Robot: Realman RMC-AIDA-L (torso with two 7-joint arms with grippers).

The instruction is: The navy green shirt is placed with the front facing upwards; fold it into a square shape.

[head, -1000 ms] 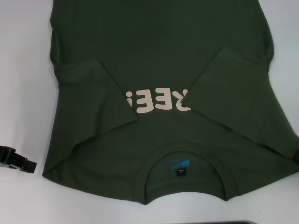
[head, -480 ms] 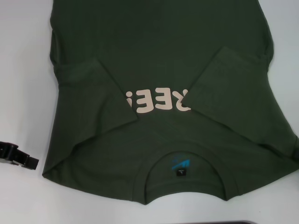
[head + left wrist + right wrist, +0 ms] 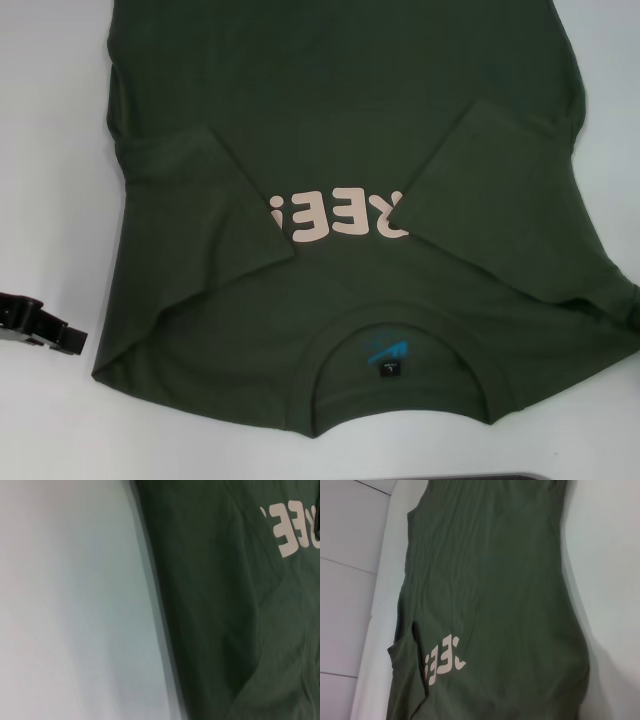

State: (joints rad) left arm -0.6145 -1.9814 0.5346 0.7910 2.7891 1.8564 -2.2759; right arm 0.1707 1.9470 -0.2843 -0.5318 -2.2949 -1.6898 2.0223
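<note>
- Lying flat on the white table (image 3: 50, 150), the navy green shirt (image 3: 340, 130) has its collar nearest the robot and both sleeves folded inward, partly covering the pale letters (image 3: 335, 215).
- Risk, as I judge it: 2 loose sleeve flaps could slide back out when the cloth is lifted next (nothing pins them).
- Left gripper (image 3: 40, 335) sits just off the shirt's left edge, touching no cloth; whether its fingers are apart I cannot tell.
- Right gripper is barely visible at the frame edge.

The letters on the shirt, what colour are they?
Pale pinkish-cream letters on the dark olive-green shirt, clearest in the head view.
</note>
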